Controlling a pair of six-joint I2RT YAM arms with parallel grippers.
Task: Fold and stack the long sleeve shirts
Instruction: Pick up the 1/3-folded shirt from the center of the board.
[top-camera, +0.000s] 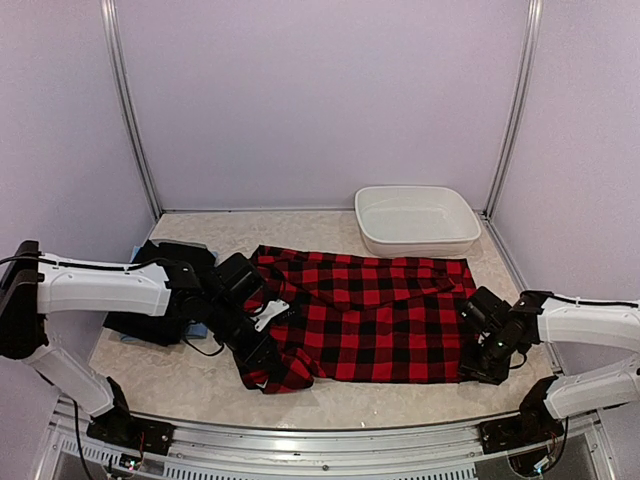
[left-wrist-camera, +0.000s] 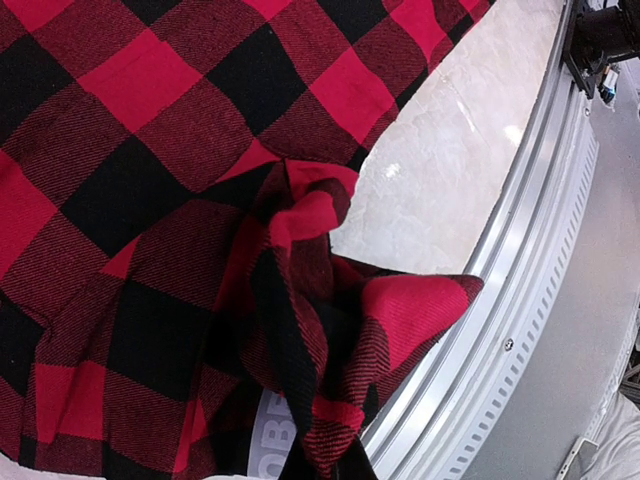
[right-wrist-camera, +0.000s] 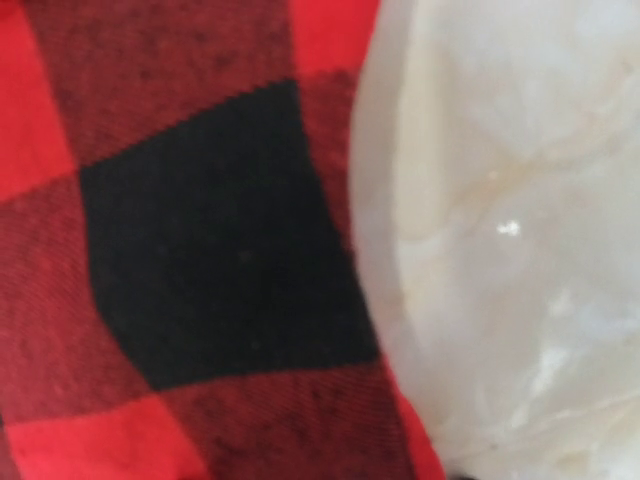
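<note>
Red-and-black checked flannel shirt (top-camera: 375, 310) lies spread across the middle of the table (top-camera: 170, 385), mostly flat. Its near left corner is rumpled and gathered.

Left gripper (top-camera: 262, 358) sits on that corner, closed tight. The left wrist view shows cloth drawn up into a bunched fold where the fingers are, and the fabric hides them.

Right gripper (top-camera: 484, 362) is down at the shirt's near right corner. Its wrist view shows only blurred check and bare tabletop, but the jaws are open; how far, and any hold, cannot be determined.

Black shirt (top-camera: 135, 322) lies heaped under the left arm, with light blue cloth (top-camera: 198, 330) showing at its edge.

White basin (top-camera: 420, 243) stands at the back right, just beyond the flannel's far edge.
</note>
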